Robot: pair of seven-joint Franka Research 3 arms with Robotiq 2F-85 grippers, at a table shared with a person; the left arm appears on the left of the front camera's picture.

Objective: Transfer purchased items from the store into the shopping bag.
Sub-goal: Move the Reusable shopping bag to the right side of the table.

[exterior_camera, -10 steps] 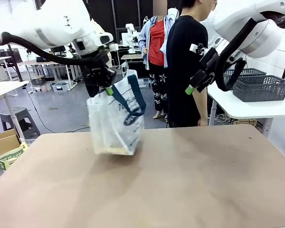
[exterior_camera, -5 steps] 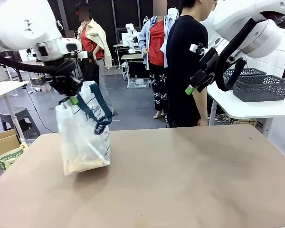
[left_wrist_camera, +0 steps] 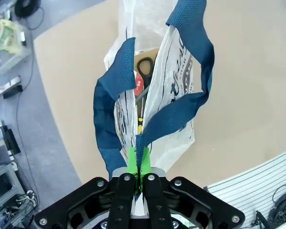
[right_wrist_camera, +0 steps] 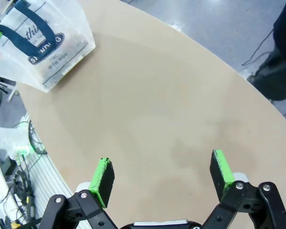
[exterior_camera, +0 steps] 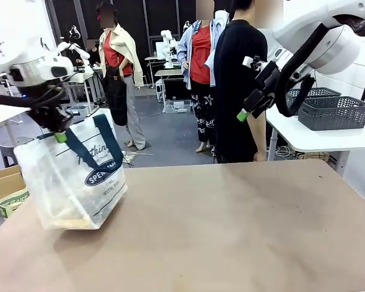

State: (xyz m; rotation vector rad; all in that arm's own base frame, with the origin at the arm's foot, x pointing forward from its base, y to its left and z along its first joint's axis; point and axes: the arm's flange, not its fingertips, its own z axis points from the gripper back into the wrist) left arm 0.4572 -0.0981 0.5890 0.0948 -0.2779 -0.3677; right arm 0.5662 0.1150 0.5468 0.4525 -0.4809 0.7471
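- The shopping bag [exterior_camera: 70,182] is seen at the left of the front view, its base near or on the left part of the table [exterior_camera: 231,231]; actual contact cannot be judged.
- One navy strap handle [exterior_camera: 85,149] is pinched between the fingers of the left gripper [exterior_camera: 61,137], which are pressed together on it at the upper left of the frame.
- In the left wrist view, the green fingers [left_wrist_camera: 132,160] are seen clamped on the strap at the bottom centre, with the bag's mouth hanging open above them in the frame.
- Inside the bag, a black scissor handle [left_wrist_camera: 144,67] and a red item [left_wrist_camera: 138,86] are visible; the other contents cannot be made out.
- The right gripper [exterior_camera: 246,112] is held in the air at the upper right of the front view, in front of a person in black [exterior_camera: 234,91] standing at the table's far side.
- In the right wrist view, its fingers [right_wrist_camera: 104,174] are spread wide apart with nothing between them, above bare table surface.
- A dark grey basket [exterior_camera: 331,112] is seen on a white side table at the right edge.
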